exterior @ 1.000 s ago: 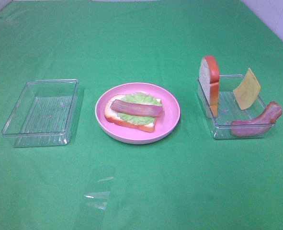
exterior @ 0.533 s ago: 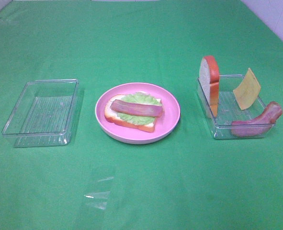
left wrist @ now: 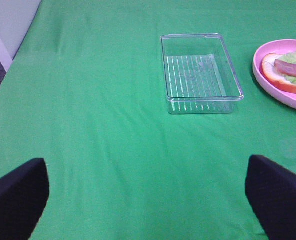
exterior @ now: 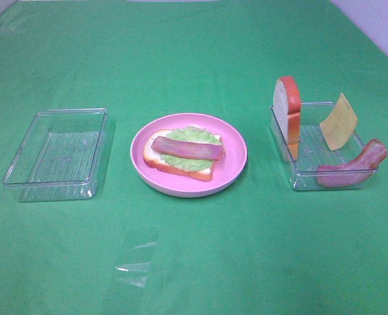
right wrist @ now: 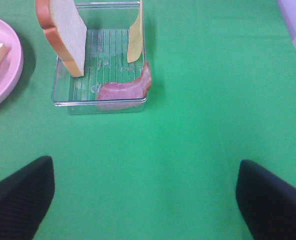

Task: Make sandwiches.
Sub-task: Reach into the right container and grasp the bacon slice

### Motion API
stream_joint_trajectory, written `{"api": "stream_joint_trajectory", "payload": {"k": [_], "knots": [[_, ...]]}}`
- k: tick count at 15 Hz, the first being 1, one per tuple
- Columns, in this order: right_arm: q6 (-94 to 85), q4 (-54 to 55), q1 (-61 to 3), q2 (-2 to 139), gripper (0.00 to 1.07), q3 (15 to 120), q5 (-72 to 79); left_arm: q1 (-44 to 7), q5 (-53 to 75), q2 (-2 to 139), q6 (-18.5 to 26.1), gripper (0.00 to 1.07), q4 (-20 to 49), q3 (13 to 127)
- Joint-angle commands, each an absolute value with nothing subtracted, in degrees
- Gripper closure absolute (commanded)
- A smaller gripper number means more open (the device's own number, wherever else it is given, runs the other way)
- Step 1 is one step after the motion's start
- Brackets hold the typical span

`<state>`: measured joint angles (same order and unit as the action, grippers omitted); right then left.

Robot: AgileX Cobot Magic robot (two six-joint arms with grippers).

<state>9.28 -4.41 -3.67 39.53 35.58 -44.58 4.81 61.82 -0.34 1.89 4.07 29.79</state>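
Nothing on the table moved since a second ago. Sandwich [exterior: 184, 155] (unfinished, bacon strip [exterior: 187, 149] on top) sits on pink plate [exterior: 237, 157], mid-table. Upright bread slice [exterior: 287, 115], cheese [exterior: 339, 122] and second bacon [exterior: 354, 167] are in right tray [exterior: 304, 182]. Left gripper [left wrist: 146, 200] and right gripper [right wrist: 142, 195] are both spread wide, holding nothing.

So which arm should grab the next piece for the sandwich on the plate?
Right, most likely. The unused cheese, bread slice and bacon strip all sit in the right-hand tray, straight ahead of the open right gripper. The left gripper faces the left-hand tray, which holds nothing.
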Motion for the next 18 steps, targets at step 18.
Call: {"api": "stream_joint_trajectory", "payload": {"k": [18], "knots": [[0.86,-1.95,-3.27,102.22,0.11,80.84,-69.9,5.04,61.54,-1.26,1.72,0.06,4.13,29.68]]}}
